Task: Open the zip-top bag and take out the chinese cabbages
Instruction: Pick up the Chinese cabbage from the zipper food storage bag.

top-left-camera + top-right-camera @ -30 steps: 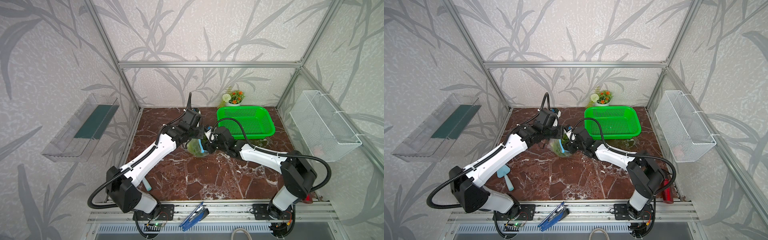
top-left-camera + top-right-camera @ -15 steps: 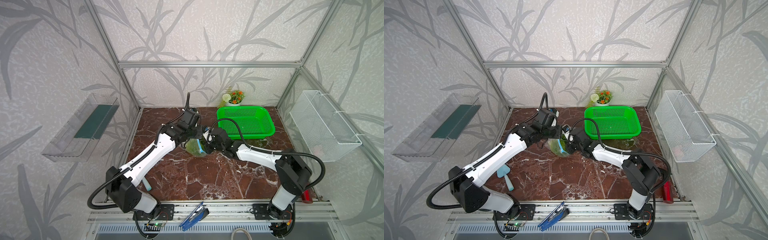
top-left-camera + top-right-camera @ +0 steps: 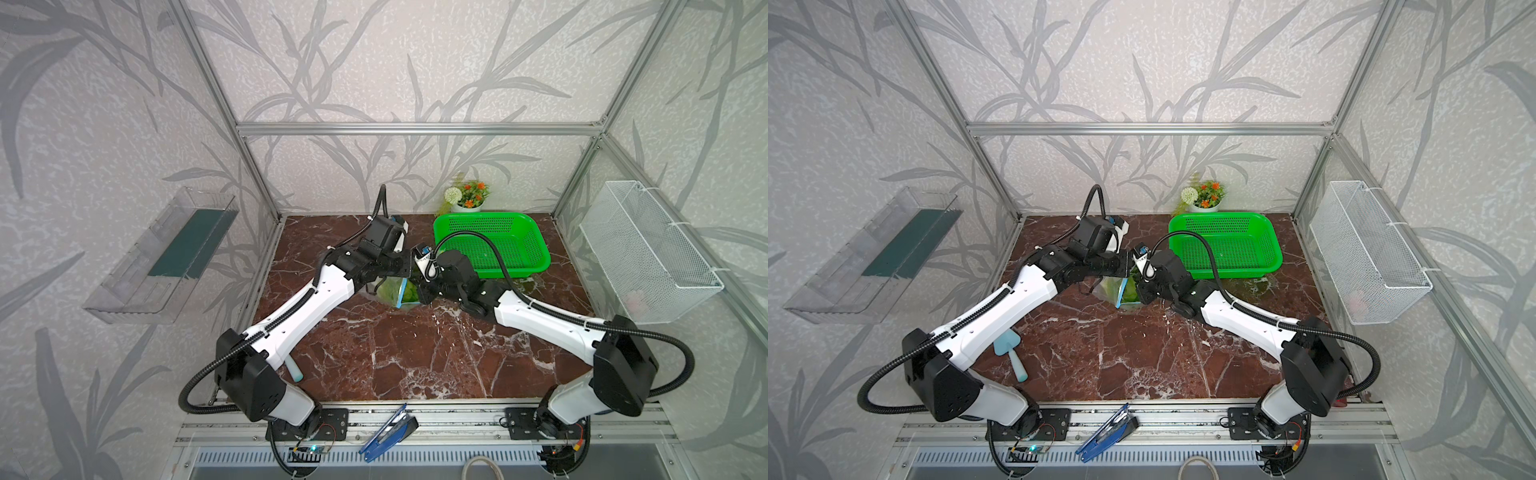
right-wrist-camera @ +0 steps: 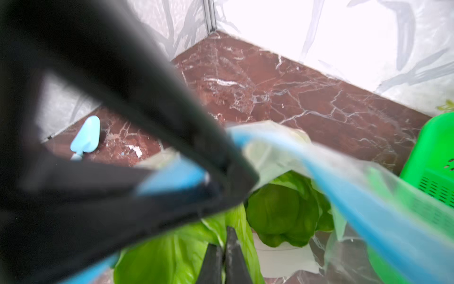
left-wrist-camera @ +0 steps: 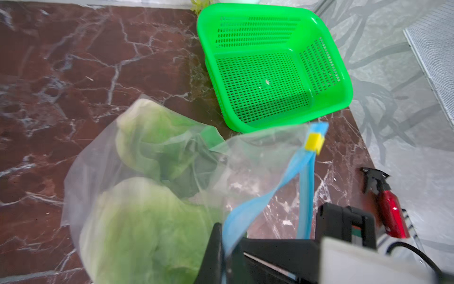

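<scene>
Clear plastic with a blue zip strip along its edge: this is the bag, and it lies near the middle of the brown marble table, close to the green basket but not in it. In both top views the bag sits between the ends of the two arms. Its mouth is parted: the two sides of the strip stand apart and meet only at the yellow slider. Both cabbages are inside the bag, one beside the other and touching. The left fingers pinch one side of the blue strip. The right fingers are pressed together at the mouth of the bag, with the green leaves right behind them; whether some film is caught between them I cannot tell.
</scene>
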